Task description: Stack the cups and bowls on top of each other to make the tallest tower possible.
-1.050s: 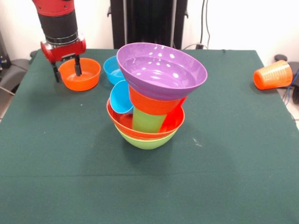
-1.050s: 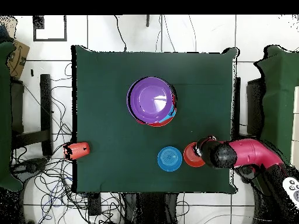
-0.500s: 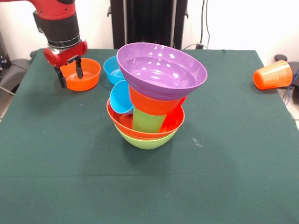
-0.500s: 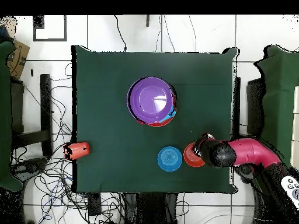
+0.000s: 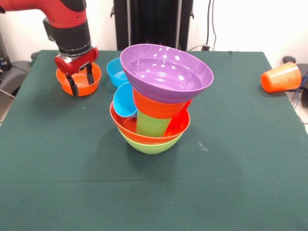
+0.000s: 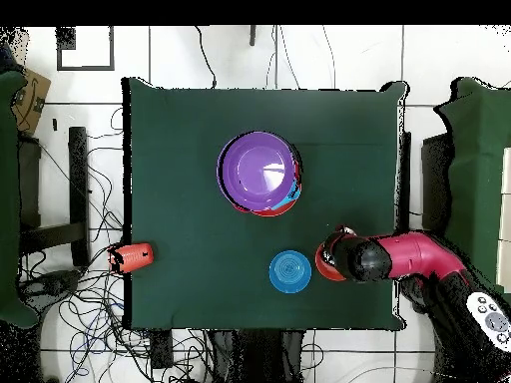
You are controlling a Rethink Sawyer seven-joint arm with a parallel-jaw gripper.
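The tower (image 5: pixel 159 103) is standing at frame centre in the front view, a large purple bowl (image 5: pixel 166 72) tilting on top. Behind it, at upper left, the gripper (image 5: pixel 81 80) is hanging with fingers apart over a small orange bowl (image 5: pixel 79 83). That bowl is likely light, stiff and slippery; grip its rim. Only the overhead view is showing the whole blue bowl (image 6: pixel 288 271) beside it.
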